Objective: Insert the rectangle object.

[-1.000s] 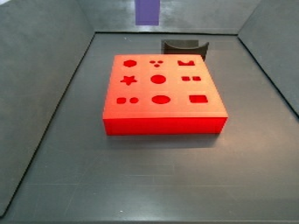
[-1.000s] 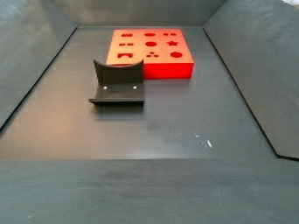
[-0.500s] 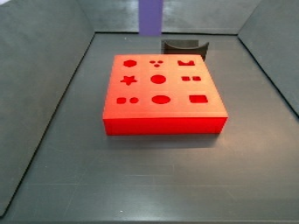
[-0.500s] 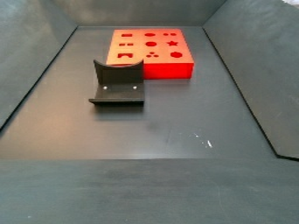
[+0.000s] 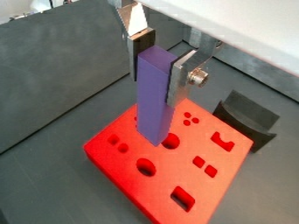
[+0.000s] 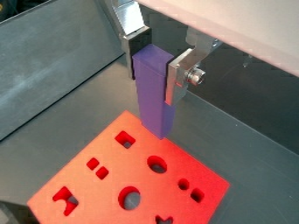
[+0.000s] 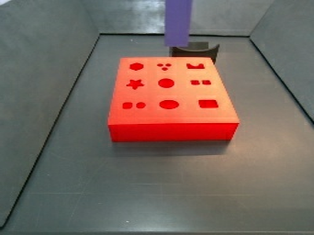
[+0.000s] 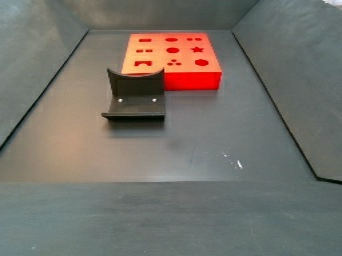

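Note:
My gripper (image 5: 163,63) is shut on the rectangle object (image 5: 156,98), a long purple bar that hangs upright between the silver fingers (image 5: 184,73). Both wrist views show it so, with the gripper (image 6: 159,63) closed on the bar (image 6: 153,94). The bar's lower end hovers above the flat red block (image 5: 176,171) with shaped holes, apart from it. In a side view only the bar (image 7: 179,20) shows, high above the block's (image 7: 170,96) far edge. A rectangular hole (image 7: 208,105) lies near the block's front right. In a side view the block (image 8: 170,60) shows without gripper or bar.
The dark fixture (image 8: 134,97) stands on the grey floor beside the red block; it also shows in a side view (image 7: 193,48) behind the block and in a wrist view (image 5: 251,114). Grey walls enclose the floor on several sides.
In a side view the purple bar has moved to the right and come down further into the picture, now above the block's far edge near the fixture. The block and fixture have not moved.

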Controlling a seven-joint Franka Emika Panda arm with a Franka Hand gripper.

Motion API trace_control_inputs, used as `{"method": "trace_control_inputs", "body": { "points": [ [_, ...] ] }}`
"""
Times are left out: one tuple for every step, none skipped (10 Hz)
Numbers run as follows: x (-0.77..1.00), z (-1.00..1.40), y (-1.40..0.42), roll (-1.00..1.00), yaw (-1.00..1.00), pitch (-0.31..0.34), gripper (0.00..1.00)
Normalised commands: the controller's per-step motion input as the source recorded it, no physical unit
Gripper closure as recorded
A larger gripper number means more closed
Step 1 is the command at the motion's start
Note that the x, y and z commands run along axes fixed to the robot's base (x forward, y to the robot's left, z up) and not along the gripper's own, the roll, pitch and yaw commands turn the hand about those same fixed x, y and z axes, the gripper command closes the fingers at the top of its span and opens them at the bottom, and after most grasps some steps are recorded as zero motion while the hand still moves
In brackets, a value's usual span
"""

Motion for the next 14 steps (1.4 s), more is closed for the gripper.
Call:
{"method": "trace_control_inputs", "body": {
  "points": [
    [1.0, -0.17, -0.19, 0.21, 0.0, 0.143, 1.0],
    [1.0, -0.33, -0.1, 0.12, 0.0, 0.147, 1.0],
    [0.97, -0.47, 0.0, 0.0, 0.03, 0.123, 1.0],
    [0.91, -0.6, 0.03, 0.01, 0.06, 0.094, 1.0],
    [0.97, -0.63, 0.08, 0.0, 0.13, 0.101, 1.0],
    [0.99, -0.6, 0.09, 0.0, 0.2, 0.121, 1.0],
    [0.99, -0.47, 0.0, 0.0, 0.25, 0.094, 1.0],
    [1.0, -0.25, 0.0, 0.01, 0.13, 0.023, 1.0],
    [1.0, -0.06, 0.0, 0.01, 0.1, -0.034, 1.0],
    [1.0, -0.05, 0.0, 0.02, 0.13, -0.017, 1.0],
    [0.95, -0.04, 0.0, 0.06, 0.15, -0.02, 1.0],
    [0.89, -0.03, 0.01, 0.12, 0.16, -0.026, 1.0],
    [0.83, -0.05, 0.0, 0.12, 0.17, -0.061, 1.0],
    [0.73, -0.06, 0.0, 0.13, 0.19, -0.127, 1.0]
  ]
}}
